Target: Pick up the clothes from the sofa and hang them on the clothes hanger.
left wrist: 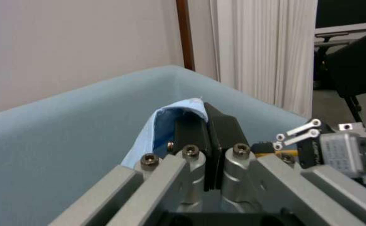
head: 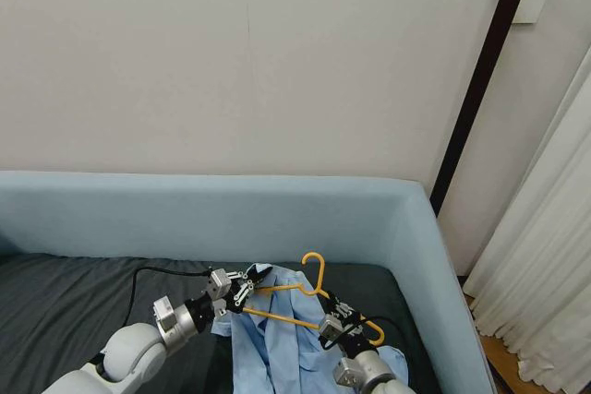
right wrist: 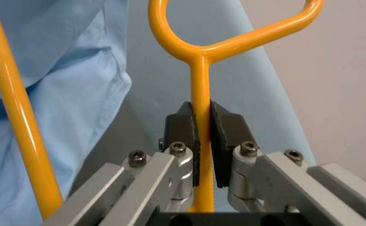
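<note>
A light blue shirt hangs behind a yellow hanger above the dark sofa seat. My left gripper is shut on a fold of the shirt near its collar end; the black fingers are pressed together on the cloth. My right gripper is shut on the hanger's yellow bar, with the pads clamped just under a looped end. The shirt hangs beside that bar. The right gripper sits close off the left one's side.
The sofa's pale blue back and armrest wrap around the seat. A dark rack post leans up the wall at the right. White curtains hang beyond the armrest, with wooden floor below them.
</note>
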Motion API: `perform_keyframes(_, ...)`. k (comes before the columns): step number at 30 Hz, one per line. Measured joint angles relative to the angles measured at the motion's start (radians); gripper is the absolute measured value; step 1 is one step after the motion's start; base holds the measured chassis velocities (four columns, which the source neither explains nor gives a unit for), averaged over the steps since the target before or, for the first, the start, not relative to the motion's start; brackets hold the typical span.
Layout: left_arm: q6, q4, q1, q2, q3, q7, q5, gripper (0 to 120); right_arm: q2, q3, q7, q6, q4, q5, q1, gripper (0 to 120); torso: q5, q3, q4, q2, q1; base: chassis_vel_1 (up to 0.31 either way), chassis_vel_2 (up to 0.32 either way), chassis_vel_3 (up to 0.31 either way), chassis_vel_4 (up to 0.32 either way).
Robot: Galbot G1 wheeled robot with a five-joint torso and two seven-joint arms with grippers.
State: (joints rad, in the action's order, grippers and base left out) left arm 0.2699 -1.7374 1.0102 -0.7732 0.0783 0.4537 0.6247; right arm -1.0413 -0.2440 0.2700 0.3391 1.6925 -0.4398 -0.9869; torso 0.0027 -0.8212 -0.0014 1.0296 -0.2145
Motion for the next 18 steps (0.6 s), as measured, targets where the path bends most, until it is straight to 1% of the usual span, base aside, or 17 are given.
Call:
perform_keyframes(4,-0.006,-0.005,-0.008,0.006,-0.003,0.001,-0.001,0,0.017,0.012,0.003,-0.002,0.004,-0.002,0.006,5,0.0001,0.0,0.0001,0.0,0.0,0.0,0.0,0.0,0.0)
perform_keyframes(6,-0.007,0.002,-0.014,0.011,0.001,-0.001,-0.002,0,0.035,0.023,0.005,-0.002,0.021,-0.007,-0.002,5,0.0,0.0,0.0,0.0,0.0,0.0,0.0,0.0,0.0)
perform_keyframes(7,-0.007,0.012,-0.018,0.015,0.006,-0.005,-0.002,0,0.059,0.039,0.009,0.008,0.043,-0.012,-0.012,5,0.0003,0.0,0.0,0.0,0.0,0.0,0.0,0.0,0.0)
perform_keyframes(8,-0.007,0.012,-0.018,0.015,0.006,-0.005,-0.002,0,0.059,0.039,0.009,0.008,0.043,-0.012,-0.012,5,0.0003,0.0,0.0,0.0,0.0,0.0,0.0,0.0,0.0)
perform_keyframes(10,-0.007,0.022,-0.021,0.019,0.01,-0.012,-0.002,0,0.097,0.054,0.014,0.028,0.072,-0.014,-0.023,5,0.0,0.0,0.0,0.0,0.0,0.0,0.0,0.0,0.0)
perform_keyframes(11,-0.007,0.026,-0.022,0.02,0.011,-0.018,-0.002,0,0.135,0.065,0.016,0.046,0.1,-0.009,-0.03,5,0.0,0.0,0.0,0.0,0.0,0.0,0.0,0.0,0.0)
perform_keyframes(12,-0.007,0.027,-0.022,0.019,0.012,-0.019,-0.002,0,0.155,0.071,0.017,0.052,0.115,-0.005,-0.034,5,0.0001,0.0,-0.0001,0.0,0.0,0.0,0.0,0.0,0.0)
perform_keyframes(13,-0.007,0.027,-0.022,0.019,0.012,-0.019,-0.002,0,0.155,0.071,0.017,0.052,0.115,-0.005,-0.034,5,0.0001,0.0,-0.0001,0.0,0.0,0.0,0.0,0.0,0.0)
perform_keyframes(15,-0.007,0.028,-0.025,0.013,0.012,-0.022,0.0,0,0.204,0.084,0.019,0.056,0.155,0.007,-0.044,5,-0.0001,0.0,-0.0001,0.0,0.0,0.0,0.0,0.0,0.0)
perform_keyframes(18,-0.008,0.026,-0.027,0.008,0.01,-0.026,0.004,0,0.225,0.091,0.025,0.056,0.175,0.013,-0.049,5,-0.0001,0.0,-0.0003,0.0,0.0,0.0,0.0,0.0,0.0)
